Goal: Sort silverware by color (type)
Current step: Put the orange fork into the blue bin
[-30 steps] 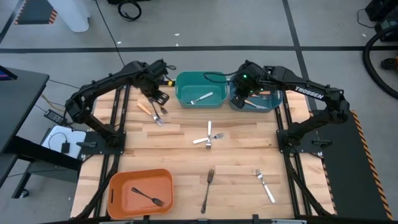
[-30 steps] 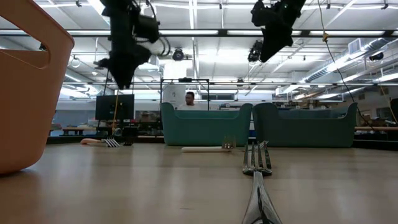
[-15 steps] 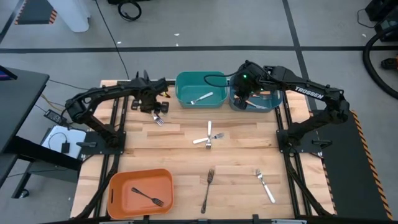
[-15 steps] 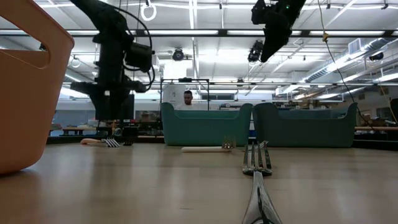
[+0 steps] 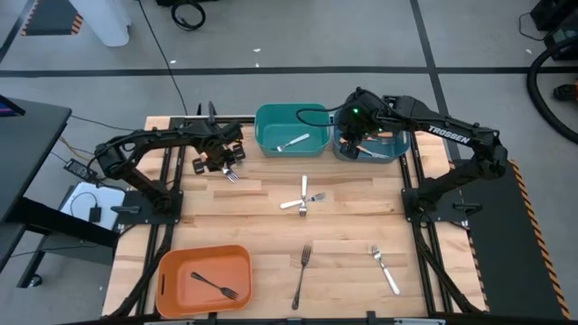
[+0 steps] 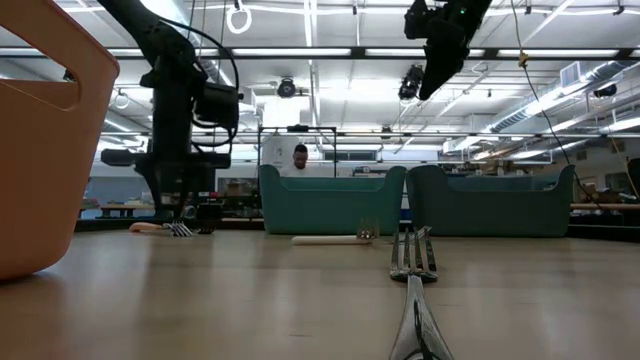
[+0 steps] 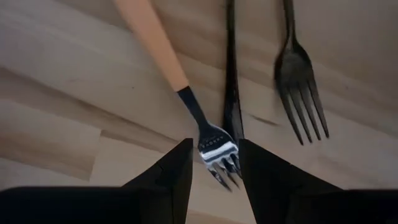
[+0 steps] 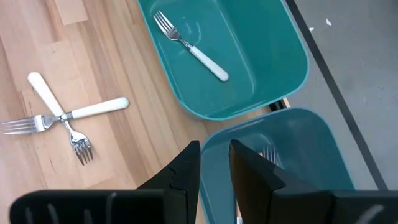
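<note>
Silverware is only partly sorted, as far as the high view shows: the orange bin (image 5: 204, 280) at the near left corner holds 1 dark fork (image 5: 215, 286), the larger teal bin (image 5: 291, 131) at the far edge holds 1 white-handled fork (image 5: 293, 143), and the second teal bin (image 5: 372, 147) beside it holds at least 1 more piece, largely hidden by the right arm. Still loose on the wooden table (image 5: 352, 217) are 2 white-handled forks lying crossed (image 5: 302, 199) near the middle, a dark fork (image 5: 302, 273) and a pale-handled fork (image 5: 384, 269) nearer the front edge, and a small cluster under the left arm, so most of the work looks to remain. The right gripper (image 8: 215, 168) hangs over the seam between the 2 teal bins, its fingers a narrow gap apart and holding nothing. The left gripper (image 7: 212, 168) is low over that cluster at the far left, fingers parted a little wider than the fork between them, straddling the tines of the orange-handled fork (image 7: 171, 74) without yet closing; 2 black forks (image 7: 298, 81) lie just beside it.
</note>
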Motion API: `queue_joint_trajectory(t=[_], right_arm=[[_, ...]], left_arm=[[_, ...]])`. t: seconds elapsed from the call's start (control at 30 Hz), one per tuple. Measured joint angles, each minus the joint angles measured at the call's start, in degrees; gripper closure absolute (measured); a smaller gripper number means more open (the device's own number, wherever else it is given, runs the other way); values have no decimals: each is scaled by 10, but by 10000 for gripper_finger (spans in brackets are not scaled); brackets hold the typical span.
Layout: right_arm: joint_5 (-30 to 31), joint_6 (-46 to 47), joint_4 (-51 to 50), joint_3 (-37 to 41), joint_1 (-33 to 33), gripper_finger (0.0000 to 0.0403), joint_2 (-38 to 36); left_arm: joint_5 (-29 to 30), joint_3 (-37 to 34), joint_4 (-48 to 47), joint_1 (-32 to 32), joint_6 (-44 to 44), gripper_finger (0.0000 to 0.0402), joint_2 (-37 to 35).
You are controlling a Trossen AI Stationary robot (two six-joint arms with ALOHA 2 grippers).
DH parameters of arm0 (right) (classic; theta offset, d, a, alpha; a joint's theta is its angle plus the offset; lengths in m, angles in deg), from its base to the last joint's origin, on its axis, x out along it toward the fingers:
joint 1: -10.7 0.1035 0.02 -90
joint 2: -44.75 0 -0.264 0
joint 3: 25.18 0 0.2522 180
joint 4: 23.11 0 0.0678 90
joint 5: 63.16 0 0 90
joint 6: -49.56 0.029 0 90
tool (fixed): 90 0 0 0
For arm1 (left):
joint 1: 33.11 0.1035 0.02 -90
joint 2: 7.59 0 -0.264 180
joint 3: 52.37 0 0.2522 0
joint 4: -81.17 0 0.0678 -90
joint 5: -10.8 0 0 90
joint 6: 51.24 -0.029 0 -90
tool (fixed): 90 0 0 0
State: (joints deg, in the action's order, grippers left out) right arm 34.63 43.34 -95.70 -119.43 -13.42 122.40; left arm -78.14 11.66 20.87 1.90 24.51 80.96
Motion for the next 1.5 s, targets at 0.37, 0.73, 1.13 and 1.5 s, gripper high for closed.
queue_joint_trajectory(t=[0.37,0.73,1.13,1.5], right_arm=[[0,-17,0,0,0,310,0],[0,-20,0,0,0,310,0],[0,-28,0,0,0,310,0],[0,-28,0,0,0,310,0]], left_arm=[[40,-1,-5,2,95,263,0],[23,-1,1,-3,126,263,35],[32,2,28,-9,140,263,80],[65,0,29,-12,78,378,81]])
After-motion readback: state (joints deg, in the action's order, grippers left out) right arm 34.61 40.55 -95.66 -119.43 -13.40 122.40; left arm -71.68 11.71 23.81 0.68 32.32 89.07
